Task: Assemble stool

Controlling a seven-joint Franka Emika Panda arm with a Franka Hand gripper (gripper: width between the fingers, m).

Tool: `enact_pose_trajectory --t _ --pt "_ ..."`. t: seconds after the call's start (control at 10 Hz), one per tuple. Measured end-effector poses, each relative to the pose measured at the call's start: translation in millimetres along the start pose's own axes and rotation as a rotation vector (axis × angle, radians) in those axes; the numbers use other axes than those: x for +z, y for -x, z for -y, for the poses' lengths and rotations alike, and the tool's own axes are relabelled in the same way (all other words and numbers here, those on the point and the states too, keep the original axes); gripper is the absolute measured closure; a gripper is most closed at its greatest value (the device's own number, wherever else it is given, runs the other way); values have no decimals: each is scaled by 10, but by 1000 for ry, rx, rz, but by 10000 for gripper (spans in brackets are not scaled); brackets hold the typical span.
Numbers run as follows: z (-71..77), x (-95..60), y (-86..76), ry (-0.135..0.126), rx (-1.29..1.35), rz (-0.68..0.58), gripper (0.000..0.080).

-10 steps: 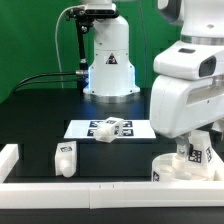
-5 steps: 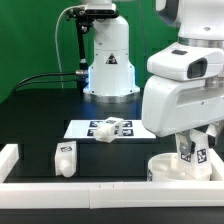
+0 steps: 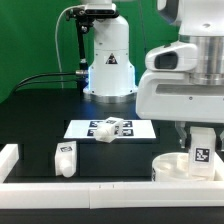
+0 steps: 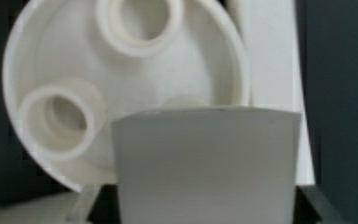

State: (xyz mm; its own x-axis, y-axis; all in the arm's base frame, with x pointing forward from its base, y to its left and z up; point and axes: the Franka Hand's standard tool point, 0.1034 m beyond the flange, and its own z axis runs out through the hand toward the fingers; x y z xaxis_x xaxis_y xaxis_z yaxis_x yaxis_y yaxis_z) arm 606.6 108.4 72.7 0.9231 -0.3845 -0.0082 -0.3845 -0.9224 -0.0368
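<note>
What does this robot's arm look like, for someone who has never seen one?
The arm is glossy white, built of chunky rounded shells with shiny silver bands between them. Its column-like base bears a small dark triangular sticker and a blue glow low down. Black cables trail away from it.

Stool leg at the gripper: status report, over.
Gripper shut on leg. Leg upright over seat, contact unclear. Second leg on marker board, third leg off it; neither in the way.

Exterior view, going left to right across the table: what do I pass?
rail end → loose leg → second leg, lying on the marker board → seat
</note>
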Motion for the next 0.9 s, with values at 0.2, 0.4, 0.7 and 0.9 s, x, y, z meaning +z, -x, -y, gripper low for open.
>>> enact_pose_trajectory --t 0.2,0.4,0.7,0.9 --pt "-21 -16 -29 -20 196 8 466" --pt "-22 5 -17 -18 345 12 466" --pt "-9 -4 -15 -32 816 26 466" --pt "-22 10 -29 -60 1172 33 466"
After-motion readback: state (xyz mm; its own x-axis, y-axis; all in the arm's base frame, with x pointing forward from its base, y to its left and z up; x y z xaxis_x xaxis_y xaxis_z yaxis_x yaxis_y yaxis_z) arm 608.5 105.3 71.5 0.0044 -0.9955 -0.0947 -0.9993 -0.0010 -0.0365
